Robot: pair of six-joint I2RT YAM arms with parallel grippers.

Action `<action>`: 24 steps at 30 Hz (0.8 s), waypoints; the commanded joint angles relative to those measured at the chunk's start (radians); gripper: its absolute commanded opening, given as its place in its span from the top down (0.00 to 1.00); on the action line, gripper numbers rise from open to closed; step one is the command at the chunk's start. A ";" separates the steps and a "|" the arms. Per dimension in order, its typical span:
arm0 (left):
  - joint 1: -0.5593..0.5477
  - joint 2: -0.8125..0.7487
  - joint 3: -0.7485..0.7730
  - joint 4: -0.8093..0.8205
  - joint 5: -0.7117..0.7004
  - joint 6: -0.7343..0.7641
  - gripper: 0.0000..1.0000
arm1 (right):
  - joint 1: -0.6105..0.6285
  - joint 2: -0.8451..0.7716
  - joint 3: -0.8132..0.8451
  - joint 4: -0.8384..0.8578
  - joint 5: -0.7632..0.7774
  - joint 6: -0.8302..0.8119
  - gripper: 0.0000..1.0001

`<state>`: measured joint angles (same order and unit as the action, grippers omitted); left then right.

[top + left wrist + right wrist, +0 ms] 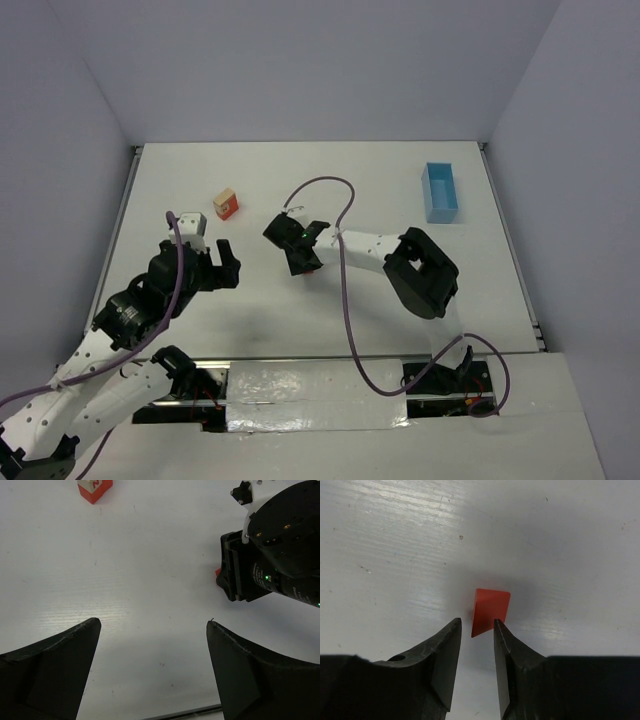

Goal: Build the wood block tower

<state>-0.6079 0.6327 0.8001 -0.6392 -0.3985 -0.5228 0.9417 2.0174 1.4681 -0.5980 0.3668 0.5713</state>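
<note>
A small red-orange wedge [490, 610] lies on the white table just beyond the tips of my right gripper [477, 622]. The jaws stand a narrow gap apart on either side of its near corner, not clamped on it. In the left wrist view a sliver of the wedge [218, 573] shows under the right gripper [235, 570]. A short stack, a red-orange cube with a tan block on top [226, 204], stands at the back left and shows in the left wrist view [95, 487]. My left gripper [214, 268] is wide open and empty, hovering over bare table [154, 625].
A light blue rectangular box [439, 192] lies at the back right. The right arm [420, 268] reaches leftward across the middle of the table [300, 170] with a purple cable [335, 190] looping over it. Grey walls enclose the table.
</note>
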 commanded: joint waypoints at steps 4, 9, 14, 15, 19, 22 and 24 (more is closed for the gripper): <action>-0.012 0.015 0.013 0.036 0.009 0.020 0.00 | -0.014 0.027 0.011 0.033 -0.032 -0.014 0.75; -0.012 0.019 0.013 0.036 0.010 0.020 0.01 | -0.023 0.020 -0.011 0.055 -0.052 -0.017 0.86; -0.010 0.025 0.010 0.042 0.026 0.026 0.01 | -0.034 -0.002 -0.034 0.078 -0.072 -0.025 1.00; -0.010 0.033 0.010 0.044 0.029 0.029 0.01 | -0.037 -0.017 -0.055 0.099 -0.081 -0.025 1.00; -0.012 0.044 0.005 0.062 0.069 0.047 0.00 | -0.050 -0.078 -0.113 0.147 -0.137 -0.018 1.00; -0.010 0.041 -0.009 0.104 0.163 0.078 0.00 | -0.084 -0.163 -0.198 0.219 -0.218 -0.007 1.00; -0.010 0.041 -0.013 0.131 0.268 0.107 0.01 | -0.116 -0.235 -0.270 0.280 -0.301 0.004 1.00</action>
<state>-0.6140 0.6781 0.7914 -0.5930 -0.2733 -0.4736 0.8627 1.8881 1.2713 -0.3908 0.1913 0.5537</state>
